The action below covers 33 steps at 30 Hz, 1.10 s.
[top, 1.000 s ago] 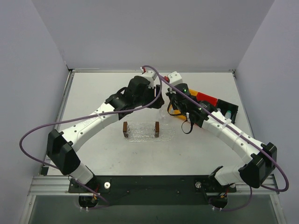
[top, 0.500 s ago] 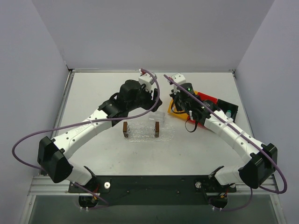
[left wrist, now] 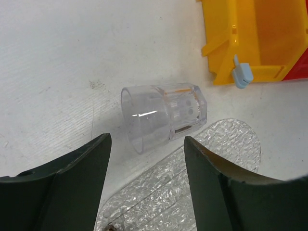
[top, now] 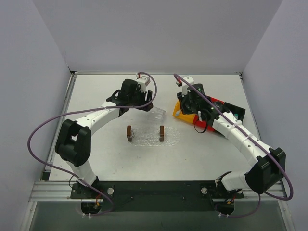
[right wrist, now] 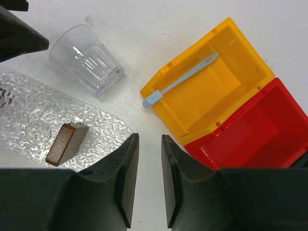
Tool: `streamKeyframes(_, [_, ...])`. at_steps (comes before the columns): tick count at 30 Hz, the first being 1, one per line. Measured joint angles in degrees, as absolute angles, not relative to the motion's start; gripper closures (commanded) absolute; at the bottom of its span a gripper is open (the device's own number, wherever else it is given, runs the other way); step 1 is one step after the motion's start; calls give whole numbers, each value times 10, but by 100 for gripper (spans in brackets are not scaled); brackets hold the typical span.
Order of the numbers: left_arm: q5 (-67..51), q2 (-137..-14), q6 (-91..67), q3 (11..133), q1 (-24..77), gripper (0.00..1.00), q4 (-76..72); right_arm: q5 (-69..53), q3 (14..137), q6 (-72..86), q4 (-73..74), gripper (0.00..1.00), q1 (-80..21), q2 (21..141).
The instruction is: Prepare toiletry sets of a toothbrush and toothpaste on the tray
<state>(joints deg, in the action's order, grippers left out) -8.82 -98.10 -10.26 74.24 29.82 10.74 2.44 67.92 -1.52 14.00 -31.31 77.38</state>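
Top view, tray: you see it lying on the bench between the two arms, with one brown block near its left end and another right of its middle.
Top view, cup: clear, tipped on its side just beyond the tray, right in front of your left end effector.
Top view, bins: the yellow bin sits against the red bin, and both are largely covered by the right arm. You cannot read the right end effector or the bins' contents from here.
Left wrist, left end effector: released, jaws spread wide. The cup's mouth lies just ahead between them, and neither jaw seems to touch it.
Left wrist, toothbrush: only its pale blue head shows, poking over the yellow bin's front lip.
Right wrist, right end effector: jaws parted a little, grasping nothing, above the bench beside the tray's end.
Right wrist, yellow bin: here you get the toothbrush's whole length, lying diagonally inside with its head past the lip.
Right wrist, red bin: pressed against the yellow bin's side.
Right wrist, tray: one end in view, carrying a brown block.
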Motion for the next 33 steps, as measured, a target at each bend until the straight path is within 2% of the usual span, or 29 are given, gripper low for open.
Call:
streamKeyframes(10, [-249,-1077,-102,801,233,26,110,-28,679,-15,141,78,-310,823])
streamKeyframes(18, [-349,-1168,-103,849,225,26,110,-37,679,-15,140,78,-300,823])
streamKeyframes(32, [-444,-1235,-131,873,223,52,83,-42,654,-15,139,78,-285,817])
streamKeyframes(33, [-447,-1238,-132,876,223,58,78,-43,652,-15,139,78,-284,816])
